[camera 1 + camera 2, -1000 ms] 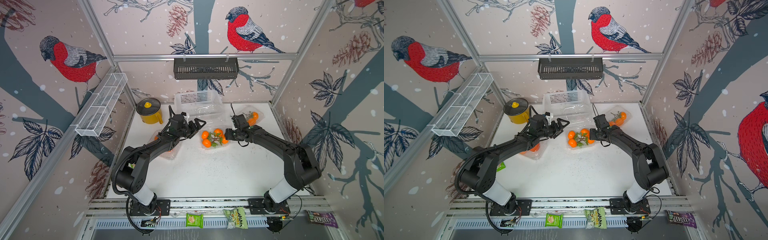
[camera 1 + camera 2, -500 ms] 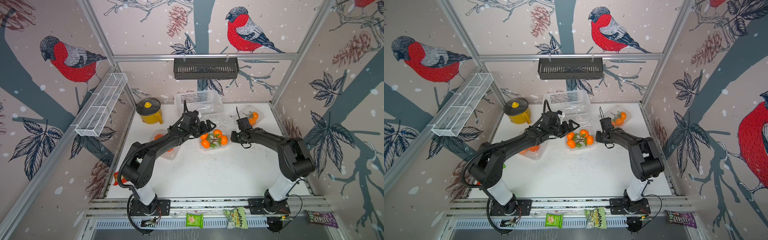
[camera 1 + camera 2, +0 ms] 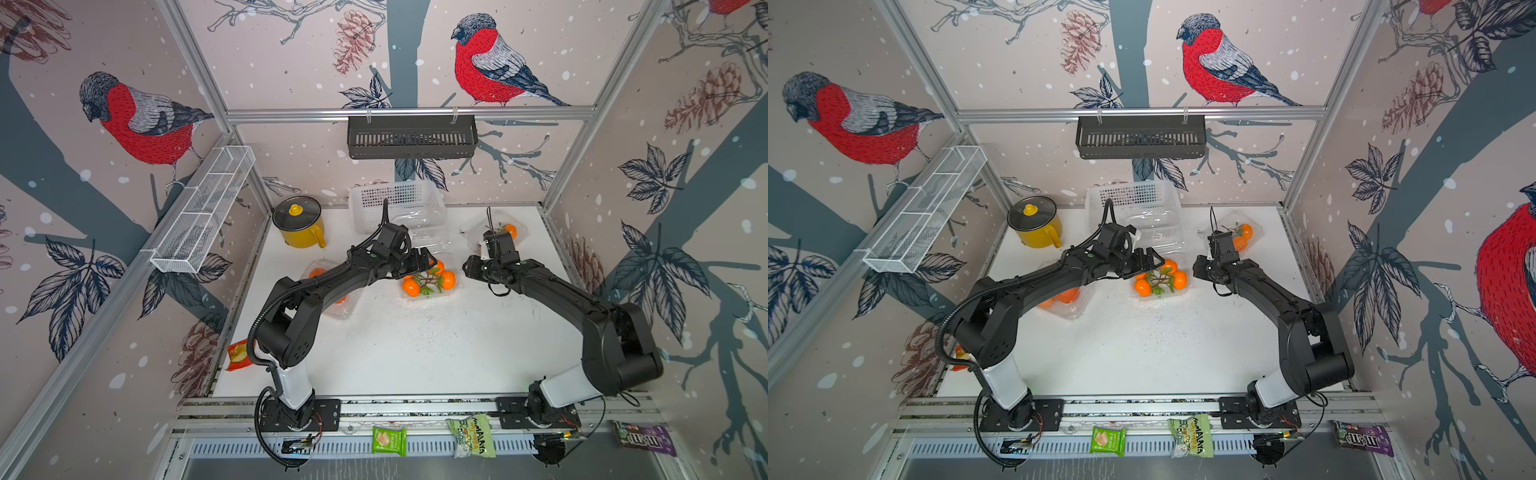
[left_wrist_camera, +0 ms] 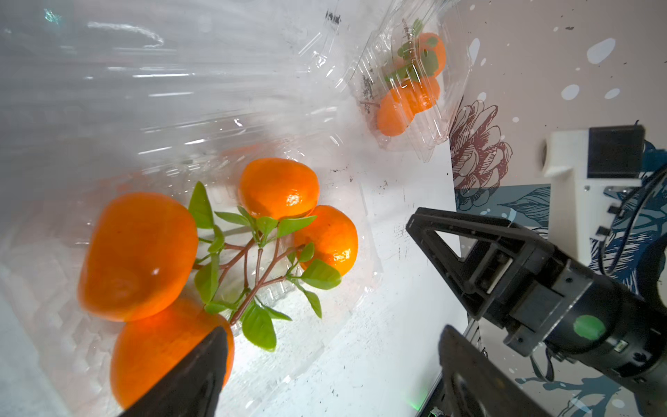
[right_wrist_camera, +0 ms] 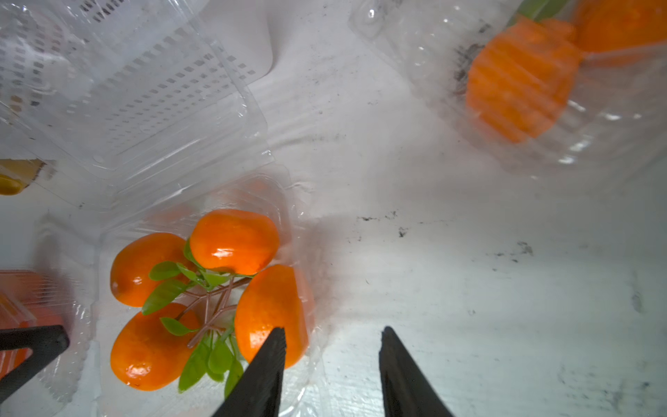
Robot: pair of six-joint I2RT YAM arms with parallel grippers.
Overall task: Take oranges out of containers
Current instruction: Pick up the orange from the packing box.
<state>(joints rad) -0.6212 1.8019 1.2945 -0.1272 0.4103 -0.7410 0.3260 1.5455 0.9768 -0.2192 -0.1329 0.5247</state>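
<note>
A bunch of small oranges [image 3: 428,281] [image 4: 278,187] [image 5: 231,240] with green leaves lies in the middle container [image 3: 451,291] [image 5: 299,202]. Its lid is folded back. My left gripper [image 3: 424,262] [image 3: 1148,262] [image 4: 334,330] is open just over the bunch's left side, one fingertip [image 4: 216,343] in front of an orange. My right gripper [image 3: 468,266] [image 3: 1198,264] [image 5: 334,330] is open at the container's right rim, holding nothing. Another container [image 3: 505,230] [image 4: 408,104] [image 5: 519,79] with oranges sits shut at the back right. A third container [image 3: 332,291] [image 3: 1065,297] with oranges lies under my left arm.
A white perforated basket [image 3: 395,199] and a yellow lidded pot [image 3: 299,222] stand at the back. A black basket [image 3: 411,137] and a white wire shelf [image 3: 203,208] hang on the walls. Snack packets [image 3: 388,440] lie on the front rail, one packet [image 3: 239,355] at the left edge.
My left gripper has moved right, from beside the middle container to over its oranges. My right gripper has drawn back a little to the right of the container's rim.
</note>
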